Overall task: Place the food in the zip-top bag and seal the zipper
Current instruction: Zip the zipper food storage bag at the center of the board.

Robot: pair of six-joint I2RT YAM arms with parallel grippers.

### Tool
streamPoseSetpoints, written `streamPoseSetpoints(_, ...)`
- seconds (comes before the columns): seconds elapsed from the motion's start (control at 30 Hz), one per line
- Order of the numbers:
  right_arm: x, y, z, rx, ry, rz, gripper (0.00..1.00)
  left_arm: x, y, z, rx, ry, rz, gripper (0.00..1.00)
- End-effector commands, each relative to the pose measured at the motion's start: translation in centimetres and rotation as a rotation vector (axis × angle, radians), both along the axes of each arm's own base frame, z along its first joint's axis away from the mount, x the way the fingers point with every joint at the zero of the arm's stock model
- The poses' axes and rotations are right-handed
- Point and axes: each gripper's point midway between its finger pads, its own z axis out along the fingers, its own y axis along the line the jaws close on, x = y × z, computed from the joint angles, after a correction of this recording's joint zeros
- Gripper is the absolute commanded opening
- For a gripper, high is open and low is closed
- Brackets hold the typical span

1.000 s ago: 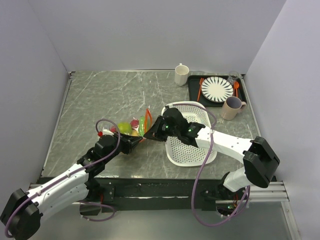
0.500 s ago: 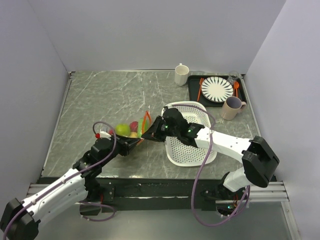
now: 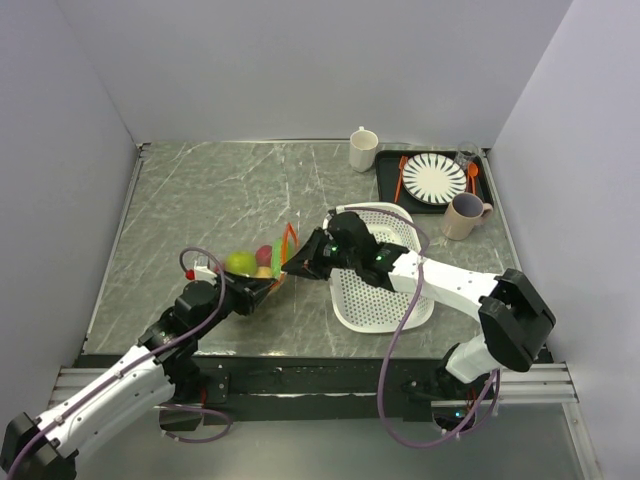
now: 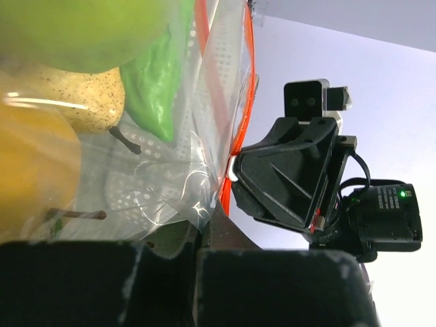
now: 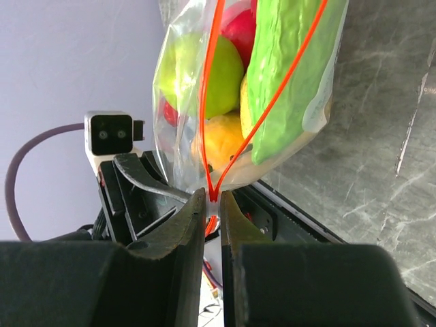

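Observation:
The zip-top bag [image 3: 268, 266] hangs between my two grippers above the table, left of the basket. Through its clear plastic show the food: a green ball [image 5: 221, 71], a cucumber [image 5: 286, 68], a yellow ball [image 5: 218, 139] and a red ball [image 5: 238, 30]. The orange-red zipper [image 5: 206, 102] gapes in a narrow V above its white slider [image 5: 214, 203]. My right gripper [image 5: 213, 197] is shut on that slider. My left gripper [image 4: 204, 225] is shut on the bag's corner just below the zipper's end [image 4: 234, 174]. In the top view the left gripper [image 3: 258, 292] and right gripper [image 3: 291, 268] almost meet.
A white perforated basket [image 3: 385, 300] lies under the right arm. At the back right stand a dark tray [image 3: 384, 170] with a striped plate [image 3: 434, 178] and orange cutlery, a white mug [image 3: 363, 150] and a pinkish mug [image 3: 462, 215].
Both grippers and the bag have shifted a little to the left. The left arm has drawn back toward the near edge. Both grips are unchanged.

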Motion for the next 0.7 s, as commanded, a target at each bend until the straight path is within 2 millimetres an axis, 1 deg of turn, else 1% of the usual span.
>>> streamPoseSetpoints(0.0,3.2,-0.8,0.8,0.025,-0.052,-0.084,0.0,-0.4,0.2,1.2,0.014,-0.023,-0.011,0.01)
streamPoseSetpoints(0.17,4.1,-1.0,0.7,0.015,-0.053,-0.091,0.0,-0.6,0.6,2.2,0.018,-0.04,-0.006,0.01)
streamPoseSetpoints(0.37,4.9,-1.3,-0.1,0.001,-0.046,-0.1,0.0,-1.0,0.8,2.7,0.013,-0.043,-0.007,0.01)
streamPoseSetpoints(0.67,6.5,-1.3,-0.7,-0.014,-0.046,-0.11,0.0,-2.0,1.7,1.9,0.038,-0.019,-0.004,0.01)
